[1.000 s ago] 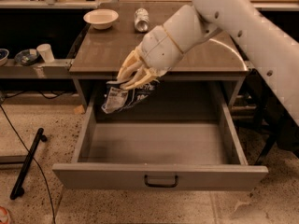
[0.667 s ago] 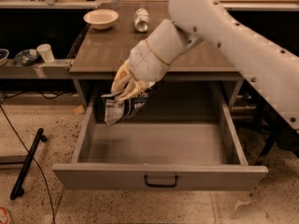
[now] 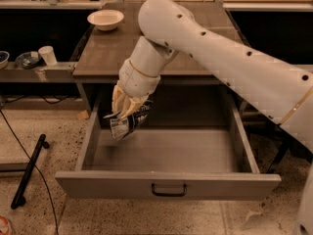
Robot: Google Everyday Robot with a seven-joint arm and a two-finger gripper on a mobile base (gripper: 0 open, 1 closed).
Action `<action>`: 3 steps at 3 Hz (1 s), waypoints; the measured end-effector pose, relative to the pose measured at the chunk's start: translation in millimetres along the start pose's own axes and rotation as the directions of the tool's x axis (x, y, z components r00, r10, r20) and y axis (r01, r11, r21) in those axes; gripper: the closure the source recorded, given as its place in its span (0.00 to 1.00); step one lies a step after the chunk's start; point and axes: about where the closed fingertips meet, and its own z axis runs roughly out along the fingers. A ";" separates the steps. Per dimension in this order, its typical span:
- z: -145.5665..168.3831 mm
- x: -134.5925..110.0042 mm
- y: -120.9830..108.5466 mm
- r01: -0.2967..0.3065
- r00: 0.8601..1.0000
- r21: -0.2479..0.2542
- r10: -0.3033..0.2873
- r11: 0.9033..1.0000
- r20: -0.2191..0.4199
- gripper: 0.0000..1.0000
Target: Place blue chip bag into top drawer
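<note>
The top drawer point(image 3: 166, 184) is pulled wide open, a deep grey metal box with a flat front panel and a small dark handle at its centre. My gripper point(image 3: 123, 110) points down over the drawer's back left part and is shut on the blue chip bag point(image 3: 131, 123). The bag is crumpled, dark blue with white lettering, and hangs from the fingers above the drawer floor, below the level of the table top. My white arm reaches in from the right and hides the middle of the table top.
A white bowl point(image 3: 105, 18) sits on the brown table top point(image 3: 98, 58) at the back left. A white cup point(image 3: 48, 55) and a small dish point(image 3: 27, 58) stand on a low shelf at left. A black rod point(image 3: 28, 171) lies on the floor left of the drawer.
My gripper has moved left and down with the chip bag, still over the drawer's back left part. The arm now covers the can on the table.
</note>
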 end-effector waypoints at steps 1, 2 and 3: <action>10.8 6.9 0.8 -0.032 0.999 -0.027 0.032 0.999 -0.012 0.82; 12.5 7.8 0.9 -0.037 0.999 -0.030 0.037 0.999 -0.014 0.57; 12.5 7.8 0.9 -0.037 0.999 -0.030 0.037 0.999 -0.014 0.35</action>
